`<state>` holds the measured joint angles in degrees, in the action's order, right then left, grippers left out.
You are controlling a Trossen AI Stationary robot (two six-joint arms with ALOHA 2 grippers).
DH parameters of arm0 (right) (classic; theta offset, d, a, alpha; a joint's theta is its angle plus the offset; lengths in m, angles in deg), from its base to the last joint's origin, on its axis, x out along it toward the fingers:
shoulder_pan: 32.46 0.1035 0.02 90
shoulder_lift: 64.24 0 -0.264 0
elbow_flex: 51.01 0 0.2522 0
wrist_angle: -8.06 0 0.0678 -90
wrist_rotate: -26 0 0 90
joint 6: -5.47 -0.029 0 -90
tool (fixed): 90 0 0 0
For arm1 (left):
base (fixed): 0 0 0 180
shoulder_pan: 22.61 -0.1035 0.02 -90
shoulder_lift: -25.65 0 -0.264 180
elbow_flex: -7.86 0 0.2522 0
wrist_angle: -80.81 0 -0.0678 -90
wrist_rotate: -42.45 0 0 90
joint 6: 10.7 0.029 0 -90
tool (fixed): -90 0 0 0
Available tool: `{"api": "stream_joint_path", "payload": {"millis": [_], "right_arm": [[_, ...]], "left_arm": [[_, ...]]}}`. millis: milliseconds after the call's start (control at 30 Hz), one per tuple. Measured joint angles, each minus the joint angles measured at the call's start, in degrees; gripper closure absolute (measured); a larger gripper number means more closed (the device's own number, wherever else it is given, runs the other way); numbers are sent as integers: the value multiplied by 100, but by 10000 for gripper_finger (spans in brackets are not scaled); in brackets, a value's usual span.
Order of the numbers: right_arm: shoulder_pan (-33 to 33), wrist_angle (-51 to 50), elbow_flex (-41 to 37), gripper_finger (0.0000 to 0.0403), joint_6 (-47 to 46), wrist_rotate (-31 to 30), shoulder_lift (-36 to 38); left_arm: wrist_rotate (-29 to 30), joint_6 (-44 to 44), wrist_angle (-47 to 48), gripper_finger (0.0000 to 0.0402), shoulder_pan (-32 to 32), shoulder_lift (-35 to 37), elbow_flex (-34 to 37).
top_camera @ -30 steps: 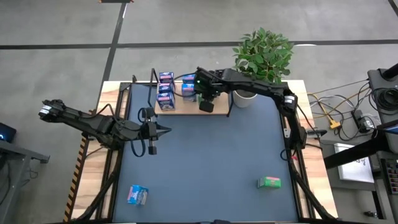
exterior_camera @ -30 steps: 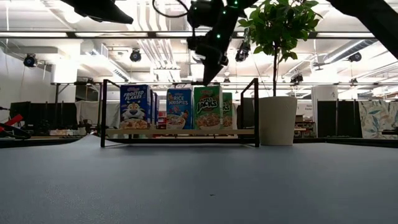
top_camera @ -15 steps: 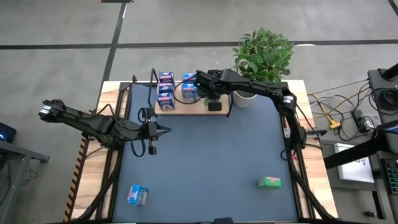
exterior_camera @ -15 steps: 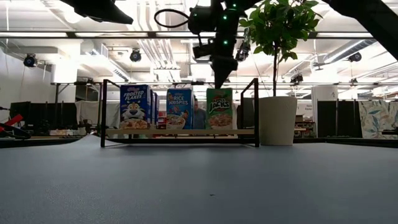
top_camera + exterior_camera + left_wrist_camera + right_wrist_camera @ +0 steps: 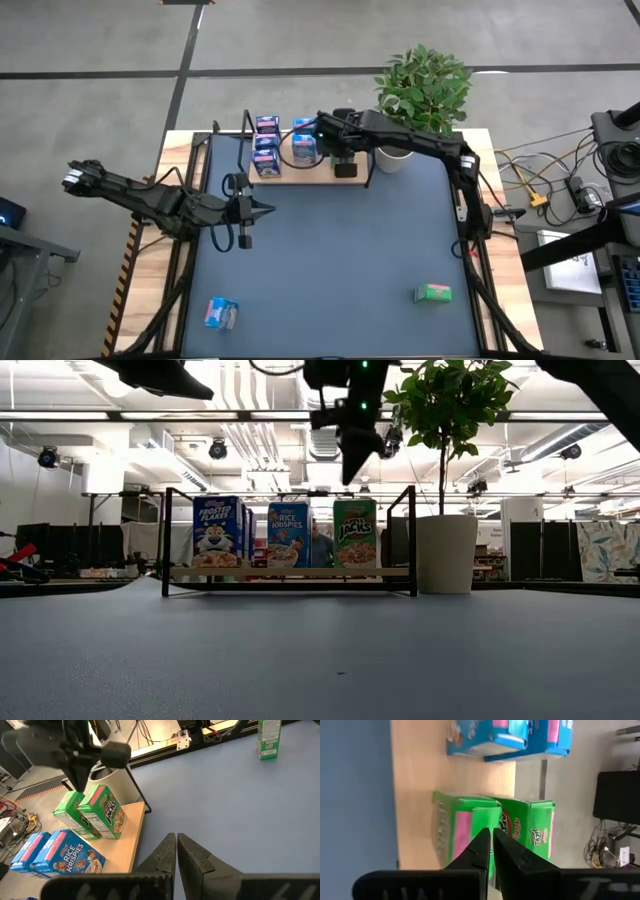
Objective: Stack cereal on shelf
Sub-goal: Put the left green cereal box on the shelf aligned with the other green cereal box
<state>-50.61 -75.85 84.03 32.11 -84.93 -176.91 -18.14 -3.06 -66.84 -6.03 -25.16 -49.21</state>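
Observation:
The shelf stands at the table's far edge, a wooden board between black wire ends. On it stand dark blue boxes, light blue boxes and two green boxes, one behind the other. My right gripper hangs shut above the green boxes, pointing down and clear of them. My left gripper is shut and empty over the table's left half. A light blue box and a green box sit on the blue table top near its near edge.
A white pot with a leafy plant stands just right of the shelf, close to my right arm. The middle of the blue table top is bare. A gap of bare board shows near the green boxes.
The front green box has shifted toward the shelf's right end and now stands in front of the other green box. My right gripper went that way with it, straightened to point down, then rose clear of the box top.

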Motion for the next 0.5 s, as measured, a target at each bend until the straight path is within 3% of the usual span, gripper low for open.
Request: {"api": "stream_joint_path", "payload": {"millis": [200, 400, 500], "right_arm": [[227, -18, 75, 390, -448, 721, 3], [465, 205, -517, 390, -763, 702, 5], [494, 475, -951, 390, -807, 410, 7]], "left_arm": [[0, -14, 0, 402, 0, 0, 0], [2, -61, 98, 402, 0, 0, 0], [2, -63, 96, 402, -1, 0, 0]]}}
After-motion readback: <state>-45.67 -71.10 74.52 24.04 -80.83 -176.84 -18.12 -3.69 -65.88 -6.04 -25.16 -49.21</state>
